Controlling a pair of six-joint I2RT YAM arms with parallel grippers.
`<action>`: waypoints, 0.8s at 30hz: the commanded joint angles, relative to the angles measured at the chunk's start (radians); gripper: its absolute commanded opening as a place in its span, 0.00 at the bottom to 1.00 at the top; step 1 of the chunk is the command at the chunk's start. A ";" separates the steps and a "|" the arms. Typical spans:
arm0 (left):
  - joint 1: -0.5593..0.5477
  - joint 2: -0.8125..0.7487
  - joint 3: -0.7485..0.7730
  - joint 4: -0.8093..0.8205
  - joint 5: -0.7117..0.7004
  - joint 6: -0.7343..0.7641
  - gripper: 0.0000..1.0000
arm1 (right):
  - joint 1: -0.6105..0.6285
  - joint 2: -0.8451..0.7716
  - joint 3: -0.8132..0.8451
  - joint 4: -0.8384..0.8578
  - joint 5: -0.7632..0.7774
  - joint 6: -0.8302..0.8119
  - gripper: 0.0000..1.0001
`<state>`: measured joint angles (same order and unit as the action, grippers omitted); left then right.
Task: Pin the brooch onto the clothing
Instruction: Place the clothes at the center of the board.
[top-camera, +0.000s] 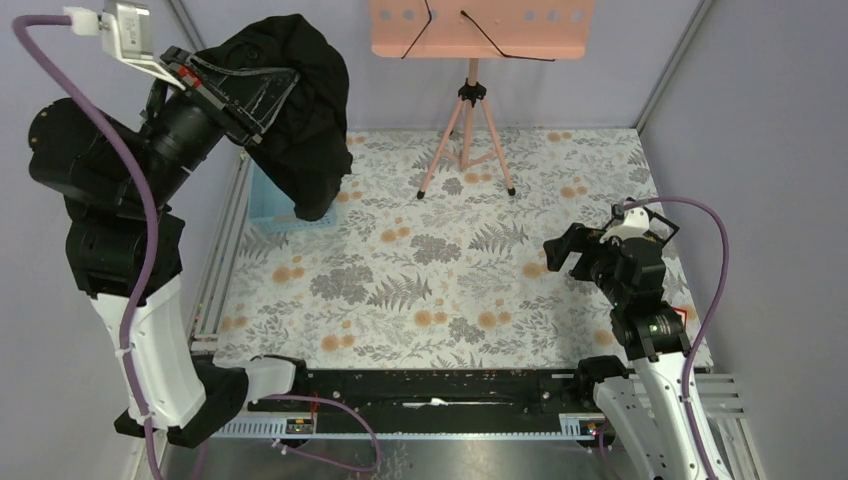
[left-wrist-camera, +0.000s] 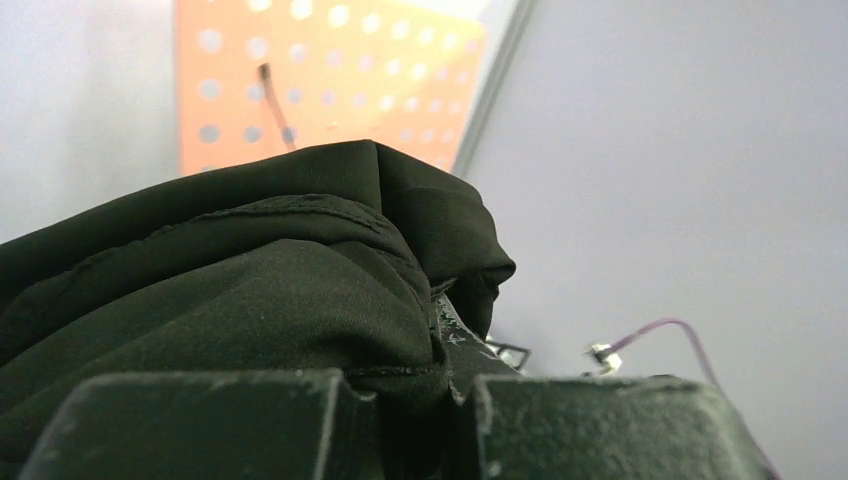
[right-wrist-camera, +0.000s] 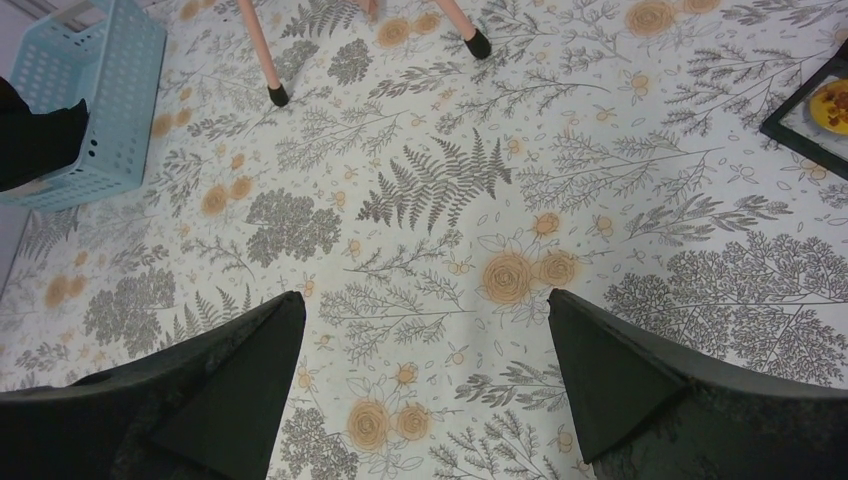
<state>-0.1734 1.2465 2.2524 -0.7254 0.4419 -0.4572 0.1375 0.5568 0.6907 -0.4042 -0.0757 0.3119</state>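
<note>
My left gripper (left-wrist-camera: 455, 400) is raised high, and its jaws are pressed together on a fold of the black shirt (left-wrist-camera: 250, 300). In the left wrist view the fabric is wedged between the two fingers and bulges up and ahead of them in a thick bunch. From above, the rest of the shirt (top-camera: 305, 110) spills past the fingertips and hangs below them in a long dark clump, clear of the floral tablecloth (top-camera: 420, 280). Its lowest end dangles over a pale blue basket (top-camera: 265, 205) that sits beneath the left jaws. I cannot tell whether the cloth touches the basket's rim. Beyond the bunched fabric, ahead of those jaws, I see the orange perforated board (left-wrist-camera: 330, 80) of a pink tripod stand (top-camera: 468, 130).

My right gripper (right-wrist-camera: 425, 305) hovers low over the tablecloth, well apart from the shirt. Its jaws are spread wide with only printed ferns and roses showing between them. Far ahead of them and to their left is the basket (right-wrist-camera: 90, 90), with a corner of black cloth in front of it. Off to their right is a dark-framed tray (right-wrist-camera: 800, 125) holding something orange, but it is cut off at the edge and I cannot make it out.
</note>
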 joint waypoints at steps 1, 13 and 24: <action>-0.003 0.029 0.028 0.240 0.173 -0.172 0.00 | 0.002 -0.013 0.043 -0.019 -0.050 -0.001 1.00; -0.184 0.022 -0.505 0.362 0.179 -0.147 0.00 | 0.002 -0.015 0.057 -0.039 -0.087 -0.010 0.99; -0.212 0.100 -0.820 0.104 -0.211 0.077 0.00 | 0.002 0.026 0.056 -0.068 -0.016 -0.013 1.00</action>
<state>-0.3779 1.4078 1.4834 -0.6216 0.3546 -0.4583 0.1375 0.5690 0.7101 -0.4686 -0.1089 0.3073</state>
